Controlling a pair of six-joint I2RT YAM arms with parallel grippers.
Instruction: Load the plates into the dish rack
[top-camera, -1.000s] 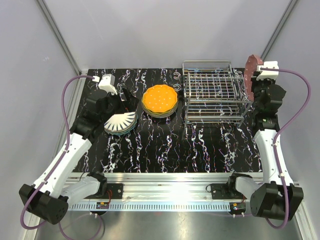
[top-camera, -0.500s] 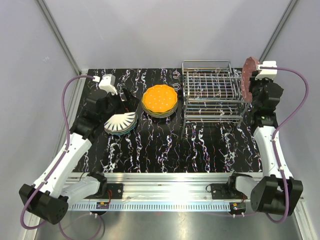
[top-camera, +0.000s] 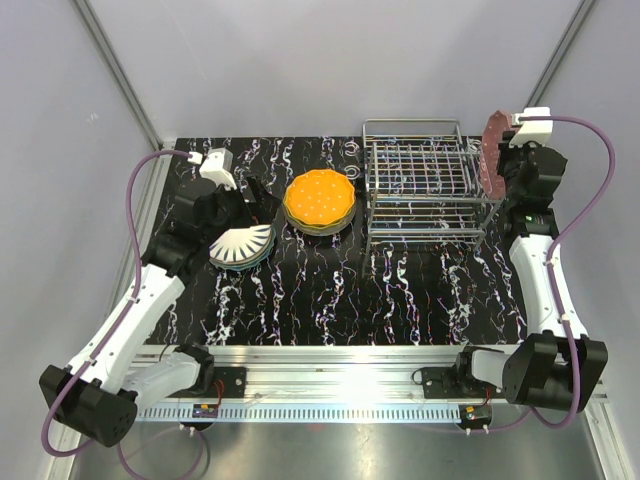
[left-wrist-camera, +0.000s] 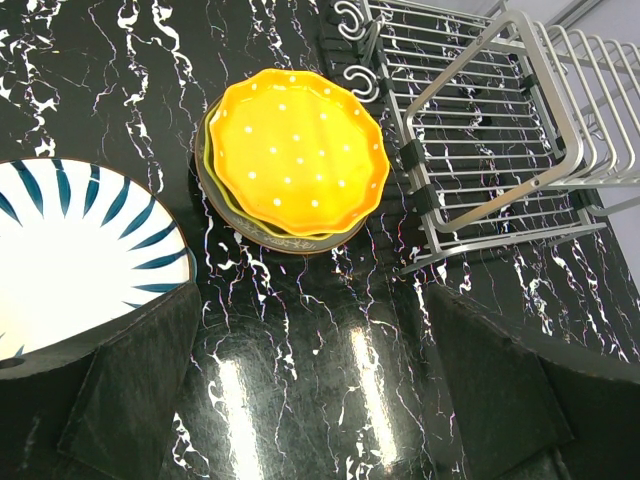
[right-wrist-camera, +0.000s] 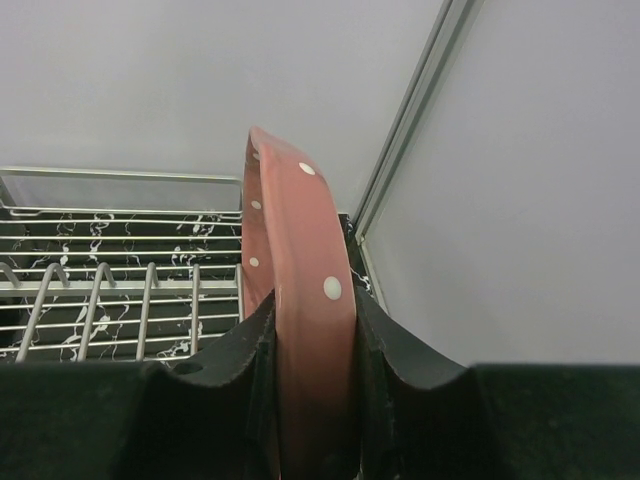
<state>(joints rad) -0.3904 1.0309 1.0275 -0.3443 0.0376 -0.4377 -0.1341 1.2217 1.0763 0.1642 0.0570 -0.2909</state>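
My right gripper (top-camera: 504, 165) is shut on a pink white-dotted plate (top-camera: 491, 140), held upright on edge just above the right end of the chrome wire dish rack (top-camera: 425, 190). In the right wrist view the plate's rim (right-wrist-camera: 300, 300) sits pinched between my fingers (right-wrist-camera: 240, 370), with the rack's wires (right-wrist-camera: 120, 290) to the left. My left gripper (top-camera: 252, 208) is open and empty over the table. A teal-striped white plate (left-wrist-camera: 70, 260) lies beside its left finger (left-wrist-camera: 130, 400), on top of teal plates (top-camera: 256, 260). An orange dotted plate (left-wrist-camera: 295, 150) tops a stack between them and the rack (left-wrist-camera: 500, 130).
Two chrome hooks (left-wrist-camera: 352, 45) lie at the rack's back left corner. Yellow-green and dark plates (left-wrist-camera: 212, 160) sit under the orange one. The black marbled table (top-camera: 350, 290) is bounded by grey walls and frame posts (right-wrist-camera: 410, 120) close to the right gripper.
My right gripper has carried the pink plate back and a little left, closer over the rack's right end. The left arm and the stacks have not moved.
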